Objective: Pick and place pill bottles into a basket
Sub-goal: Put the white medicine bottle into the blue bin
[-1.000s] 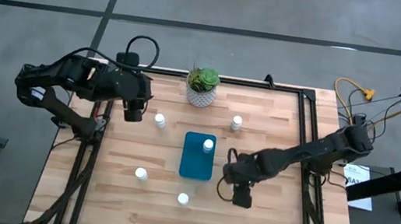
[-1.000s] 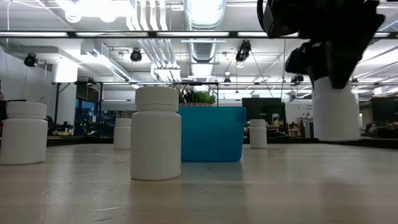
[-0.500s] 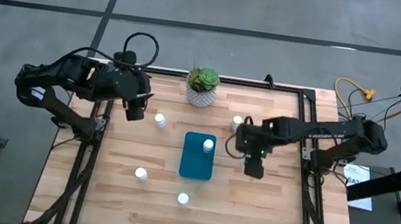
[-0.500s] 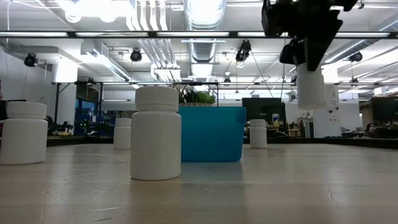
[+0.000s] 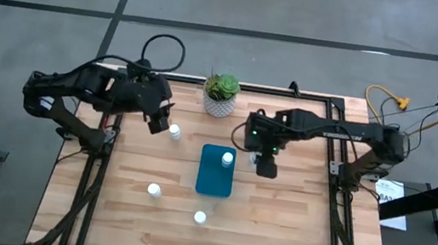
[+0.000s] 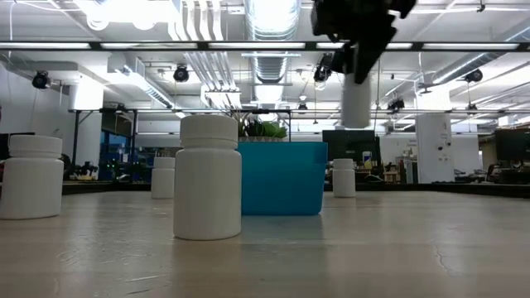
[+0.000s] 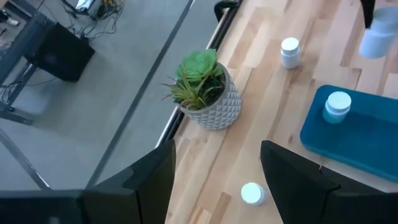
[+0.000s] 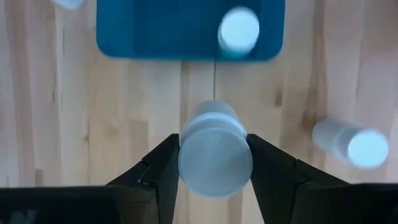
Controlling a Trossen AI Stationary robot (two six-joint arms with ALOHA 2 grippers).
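Pale plank table [image 5: 290, 227] below a ceiling of ducts and lamps. Lifted well clear of it, one pill bottle [image 8: 215, 152], clamped cap-up between the right jaws, closed on its sides. Brought within the last second from the near right of the table up toward the middle; now hanging just beside the basket [image 5: 212, 183], at about 2 o'clock from its centre, not yet over it. Judging by that: transport nearly done, only a short sideways carry and a release left.

Already standing inside the basket, at its far end, a second bottle [image 5: 227, 158]. On the table, still to be fetched: one [image 5: 175, 131] at 10 o'clock of the basket, one [image 5: 154, 189] at 8 o'clock, one [image 5: 200, 217] at 6 o'clock, one [image 7: 290, 51] at 1 o'clock. Beyond, at 12 o'clock, a potted plant [image 5: 220, 97].

Left jaws spread open, empty, high above the table.

No brand, label or lettering legible anywhere; bottles plain white.
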